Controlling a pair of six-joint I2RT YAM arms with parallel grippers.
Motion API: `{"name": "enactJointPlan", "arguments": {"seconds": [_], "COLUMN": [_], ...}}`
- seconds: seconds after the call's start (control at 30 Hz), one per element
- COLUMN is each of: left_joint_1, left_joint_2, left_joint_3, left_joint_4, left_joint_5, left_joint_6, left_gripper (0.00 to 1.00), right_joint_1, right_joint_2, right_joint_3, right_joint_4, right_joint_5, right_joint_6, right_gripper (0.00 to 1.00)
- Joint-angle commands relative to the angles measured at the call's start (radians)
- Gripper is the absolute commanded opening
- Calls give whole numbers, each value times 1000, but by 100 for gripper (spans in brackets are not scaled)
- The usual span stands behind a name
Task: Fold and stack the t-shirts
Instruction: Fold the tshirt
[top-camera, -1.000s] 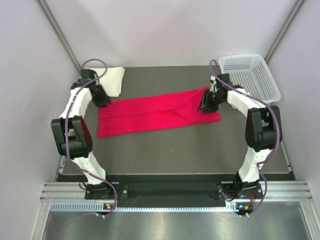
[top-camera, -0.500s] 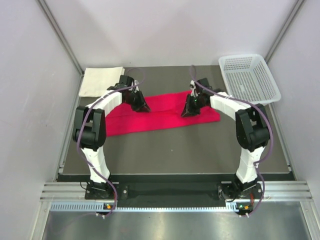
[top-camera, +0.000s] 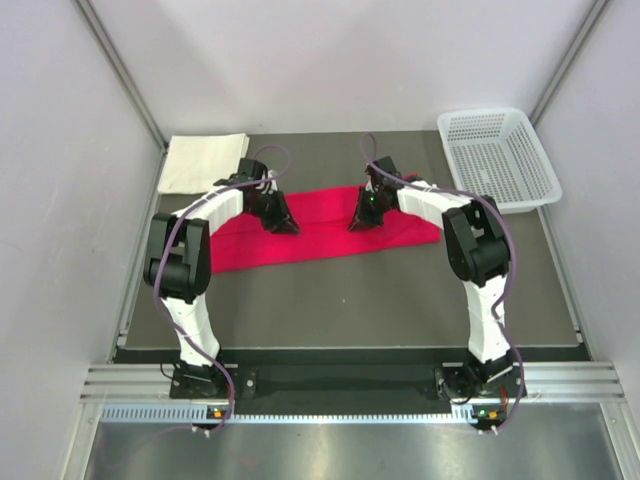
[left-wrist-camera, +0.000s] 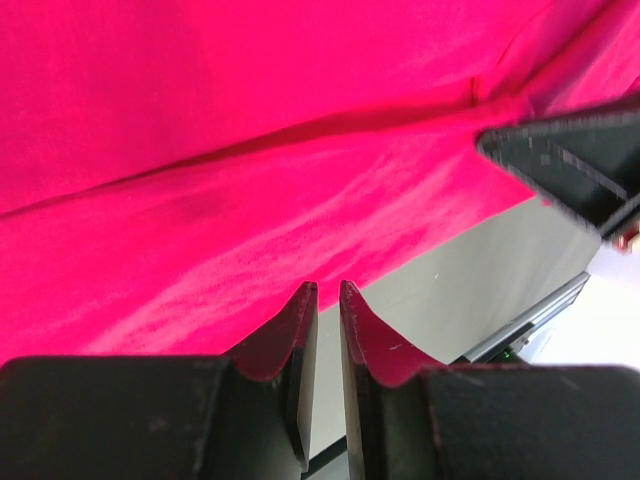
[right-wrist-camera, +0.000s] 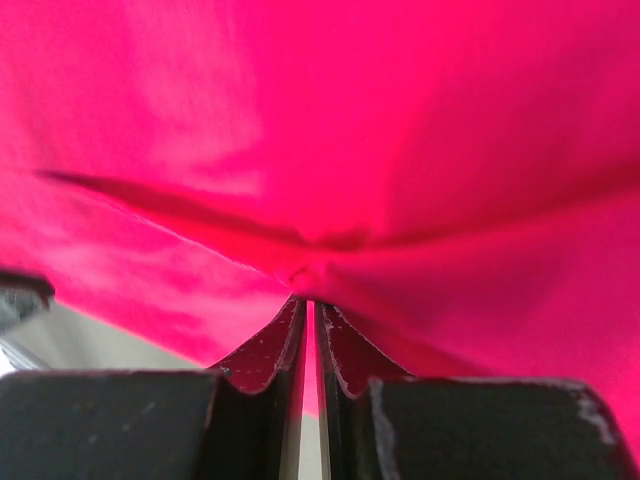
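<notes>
A folded cream shirt (top-camera: 203, 163) lies off to the left of the left pincer (top-camera: 283, 223) — closed to a slit, tips over the red shirt (top-camera: 320, 212), grip unclear. That shirt stretches along the surface (top-camera: 350, 300) under the right pincer (right-wrist-camera: 308, 303) — nearly closed, pinching a pucker of it.

Overhead camera: fixed above and behind the arm bases, angled down, whole bench (top-camera: 350, 300) in frame. Wrist cameras: sighted along the left gripper (left-wrist-camera: 322, 288) and right gripper (right-wrist-camera: 310, 303), the left just above and the right hard against the red t-shirt (top-camera: 320, 235), which fills them and shows overhead.
</notes>
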Motion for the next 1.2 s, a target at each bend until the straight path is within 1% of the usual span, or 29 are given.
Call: {"name": "enactJointPlan", "arguments": {"seconds": [0.0, 0.2, 0.33, 0.4, 0.5, 0.67, 0.7, 0.8, 0.97, 1.17], "left_joint_1": [1, 2, 2, 2, 2, 2, 2, 2, 1, 11], "left_joint_2": [-67, -58, -44, -37, -35, -29, -31, -26, -28, -54], "left_joint_3": [10, 15, 32, 40, 44, 47, 46, 40, 43, 53], "left_joint_4": [-29, -49, -64, -70, -65, -67, -64, -56, -53, -69], "left_joint_5": [8, 8, 10, 10, 18, 19, 19, 18, 27, 14], "left_joint_6": [46, 62, 76, 76, 75, 72, 70, 59, 50, 58], "left_gripper": [20, 20, 20, 20, 20, 20, 20, 20, 20, 22], "right_joint_1": [-1, -7, -15, -15, -15, -21, -24, -73, -135, -127], "right_joint_2": [33, 105, 110, 107, 74, -51, -93, -148, -134, -84], "right_joint_3": [103, 180, 179, 172, 148, 134, 125, 80, -56, -183], "right_joint_4": [45, 32, 34, 29, 25, -18, -23, -12, 84, 192], "right_joint_5": [24, 30, 28, 1, -25, -116, -120, -142, -212, -222], "right_joint_6": [15, 29, 29, 26, 23, 35, 36, 49, 38, 18], "right_gripper": [8, 8, 8, 8, 8, 11, 12, 15, 16, 15]}}
